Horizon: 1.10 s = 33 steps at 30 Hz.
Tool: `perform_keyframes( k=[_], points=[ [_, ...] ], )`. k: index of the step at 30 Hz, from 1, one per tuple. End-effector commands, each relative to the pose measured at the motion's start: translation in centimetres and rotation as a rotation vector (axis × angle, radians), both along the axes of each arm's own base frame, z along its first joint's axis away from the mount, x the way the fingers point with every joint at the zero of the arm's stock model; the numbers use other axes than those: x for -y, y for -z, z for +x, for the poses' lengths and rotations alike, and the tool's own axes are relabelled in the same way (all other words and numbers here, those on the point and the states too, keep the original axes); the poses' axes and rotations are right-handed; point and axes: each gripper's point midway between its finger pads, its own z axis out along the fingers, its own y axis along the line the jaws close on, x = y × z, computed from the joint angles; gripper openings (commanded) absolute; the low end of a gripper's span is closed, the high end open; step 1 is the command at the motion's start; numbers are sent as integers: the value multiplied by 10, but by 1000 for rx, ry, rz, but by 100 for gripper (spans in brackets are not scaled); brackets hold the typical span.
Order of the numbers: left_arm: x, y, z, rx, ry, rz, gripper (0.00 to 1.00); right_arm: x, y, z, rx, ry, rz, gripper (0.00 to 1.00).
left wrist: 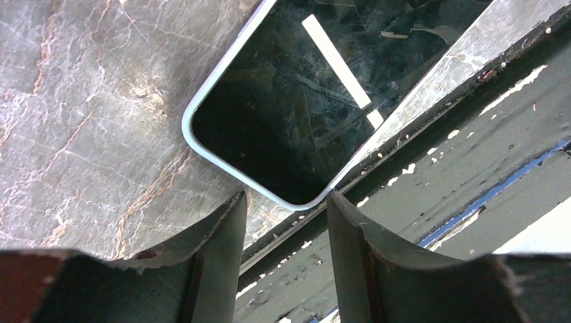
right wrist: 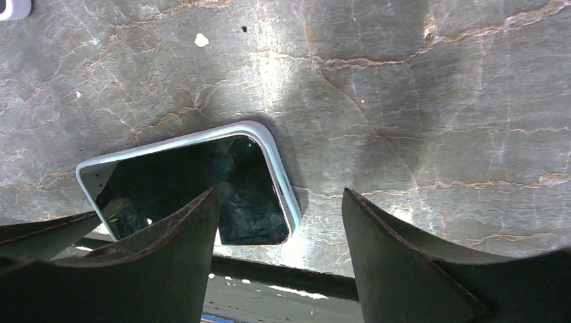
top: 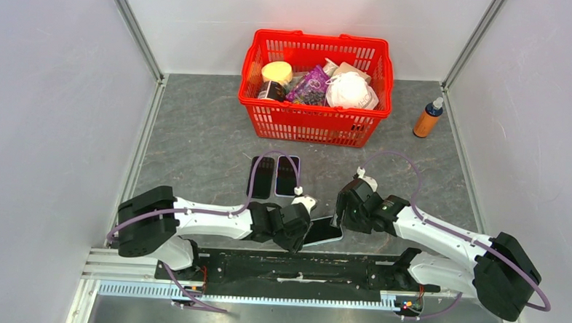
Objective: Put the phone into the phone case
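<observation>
The phone (top: pixel 324 231), with a glossy black screen and a pale blue rim, lies flat and slanted right by the table's near edge. In the left wrist view one rounded corner of the phone (left wrist: pixel 283 101) points into the gap of my left gripper (left wrist: pixel 286 202), which is open and holds nothing. My right gripper (right wrist: pixel 279 195) is open over the phone's (right wrist: pixel 202 168) other end, with one finger above the screen and the other above bare table. Two dark flat slabs (top: pixel 262 176) (top: pixel 287 176) lie side by side further back. I cannot tell which is the phone case.
A red basket (top: pixel 306 124) full of groceries stands at the back centre. An orange bottle (top: pixel 428 118) with a blue cap stands at the back right. The black mounting rail (top: pixel 293 267) runs just below the table's near edge. White walls close in both sides.
</observation>
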Motion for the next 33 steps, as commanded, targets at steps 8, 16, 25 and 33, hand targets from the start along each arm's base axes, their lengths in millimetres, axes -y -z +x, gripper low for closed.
perform_keyframes(
  k=[8,16,25,33],
  points=[
    [-21,16,46,111,-183,99,54,-11,-9,1,19,-11,47,73],
    [-15,16,55,84,-176,64,52,0,0,-10,-20,29,-4,68],
    [-10,19,48,54,-146,39,51,11,12,-18,-58,91,-43,45],
    [-9,19,48,52,-138,36,50,13,26,-24,-92,100,-107,20]
  ],
)
